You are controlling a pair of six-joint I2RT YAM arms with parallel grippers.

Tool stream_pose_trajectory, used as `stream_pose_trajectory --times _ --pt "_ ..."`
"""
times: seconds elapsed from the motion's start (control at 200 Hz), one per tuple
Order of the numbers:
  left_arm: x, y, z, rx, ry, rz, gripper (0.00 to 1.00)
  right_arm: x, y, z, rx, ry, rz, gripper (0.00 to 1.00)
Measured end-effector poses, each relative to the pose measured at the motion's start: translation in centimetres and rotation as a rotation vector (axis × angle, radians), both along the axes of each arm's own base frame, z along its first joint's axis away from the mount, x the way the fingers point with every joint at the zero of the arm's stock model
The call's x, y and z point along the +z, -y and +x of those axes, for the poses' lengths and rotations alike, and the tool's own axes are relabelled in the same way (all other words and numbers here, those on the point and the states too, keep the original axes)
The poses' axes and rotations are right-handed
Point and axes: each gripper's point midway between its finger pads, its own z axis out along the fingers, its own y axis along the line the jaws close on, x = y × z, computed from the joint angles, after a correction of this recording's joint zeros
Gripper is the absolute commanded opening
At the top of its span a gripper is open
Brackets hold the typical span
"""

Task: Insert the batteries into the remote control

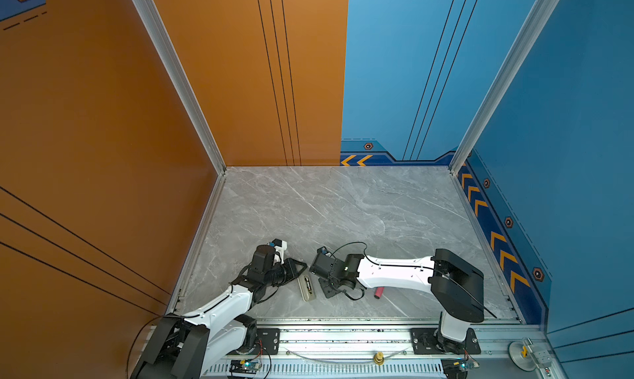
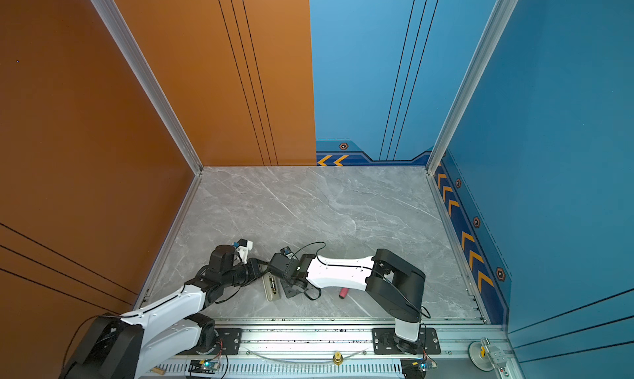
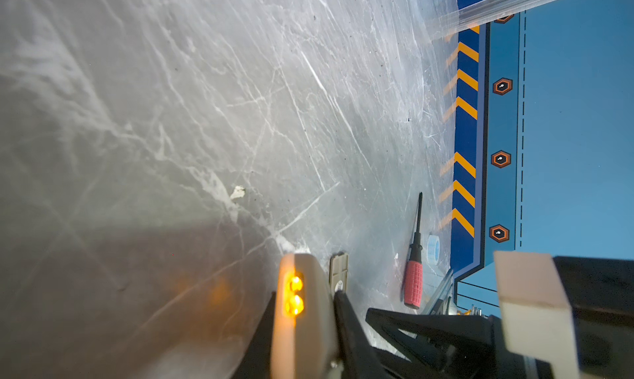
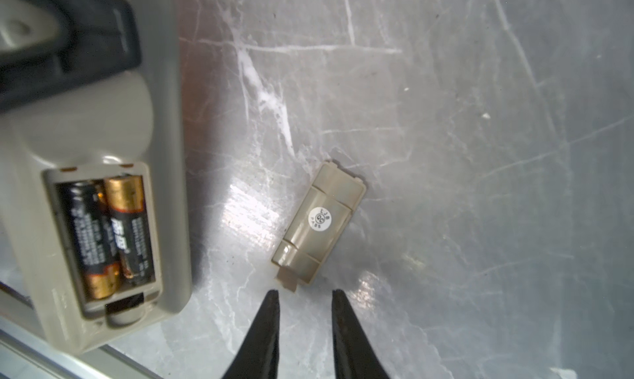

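While I stand at the front rail, the remote control (image 1: 306, 288) is held tilted, back-up, over the grey marbled counter (image 1: 343, 205), at abt 6 o'clock of the slab, a touch twd 7, long axis running roughly 12 to 6. Its battery recess is open. Both batteries (image 4: 91, 236) sit inside it side by side, touching, gold ends pointing opposite ways.

L gripper (image 3: 305, 293) comes in from 9 o'clock. Its fingers (image 3: 344, 329) are clenched on the remote, one on its back and one on its front. The left wrist view shows two orange lights glowing on the remote's end face, btwn those fingers. The right wrist view also shows a black finger lying across the remote's far end.

R gripper (image 4: 305, 295) reaches in from 3 o'clock and points down at the counter just beside the remote. Its fingers (image 4: 267, 326) are released, a clear gap btwn the tips and nothing in it. Their tips are just short of the battery cover (image 4: 319, 223) and not touching it. That cover is a small beige piece w/ a round white sticker, lying inner face up on the counter, near the remote but apart from it.

Pink-handled screwdriver (image 1: 378, 293) lies on the counter at 3 o'clock from the remote, partly under the R forearm in both top views.
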Motion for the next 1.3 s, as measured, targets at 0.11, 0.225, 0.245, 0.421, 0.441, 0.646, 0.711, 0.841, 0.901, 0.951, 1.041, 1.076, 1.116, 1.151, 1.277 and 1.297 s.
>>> stream_pose_trajectory --times 0.11,0.225,0.245,0.421,0.441,0.646,0.711,0.841,0.901,0.951,1.041,1.076,1.116,1.151,1.277,1.297 --pt "-0.2 -0.1 -0.1 0.007 -0.002 -0.003 0.16 0.1 -0.1 0.0 -0.003 -0.002 0.005 0.24" --pt "-0.2 -0.1 -0.1 0.009 -0.003 -0.005 0.21 0.2 -0.3 0.1 -0.006 0.0 0.013 0.24" --pt "-0.2 -0.1 -0.1 0.009 -0.003 -0.005 0.23 0.2 -0.3 0.1 -0.006 0.0 0.013 0.23" --pt "-1.2 -0.8 -0.4 0.027 -0.015 0.033 0.43 0.2 -0.3 0.1 -0.014 -0.002 0.015 0.23" --pt "-1.3 -0.9 -0.5 0.033 -0.022 0.036 0.45 0.1 -0.3 0.1 -0.014 -0.002 0.014 0.23" --pt "-0.8 -1.6 -0.5 0.055 0.01 0.067 0.53 -0.3 -0.2 0.1 -0.021 -0.008 0.004 0.23" --pt "-0.6 -1.8 -0.5 0.063 0.018 0.072 0.54 -0.5 -0.2 0.0 -0.023 -0.011 0.0 0.22" --pt "-0.4 -2.3 -0.8 0.078 0.02 0.089 0.63 -0.7 -0.5 0.1 -0.023 -0.011 -0.001 0.21" --pt "-0.4 -2.6 -0.9 0.082 0.024 0.101 0.69 -0.6 -0.7 0.2 -0.022 -0.01 0.003 0.21" --pt "-0.3 -2.8 -1.1 0.085 0.029 0.111 0.7 -0.5 -0.9 0.3 -0.021 -0.008 0.007 0.2" --pt "0.2 -3.1 -1.2 0.097 0.037 0.125 0.7 -0.4 -1.5 0.4 -0.018 -0.004 0.016 0.18" --pt "0.5 -3.3 -1.2 0.102 0.043 0.128 0.7 -0.4 -1.7 0.4 -0.014 -0.003 0.017 0.17" --pt "1.0 -3.4 -1.1 0.108 0.052 0.131 0.7 -0.4 -1.9 0.4 -0.011 -0.003 0.016 0.17" --pt "1.5 -3.4 -1.0 0.114 0.065 0.133 0.7 -0.5 -1.9 0.3 -0.01 -0.004 0.014 0.16" --pt "2.8 -3.6 -0.8 0.124 0.092 0.13 0.69 -0.7 -1.7 0.1 0.0 -0.004 -0.002 0.16" --pt "2.9 -3.6 -0.8 0.123 0.091 0.13 0.69 -0.7 -1.6 0.1 0.003 -0.004 -0.006 0.16"
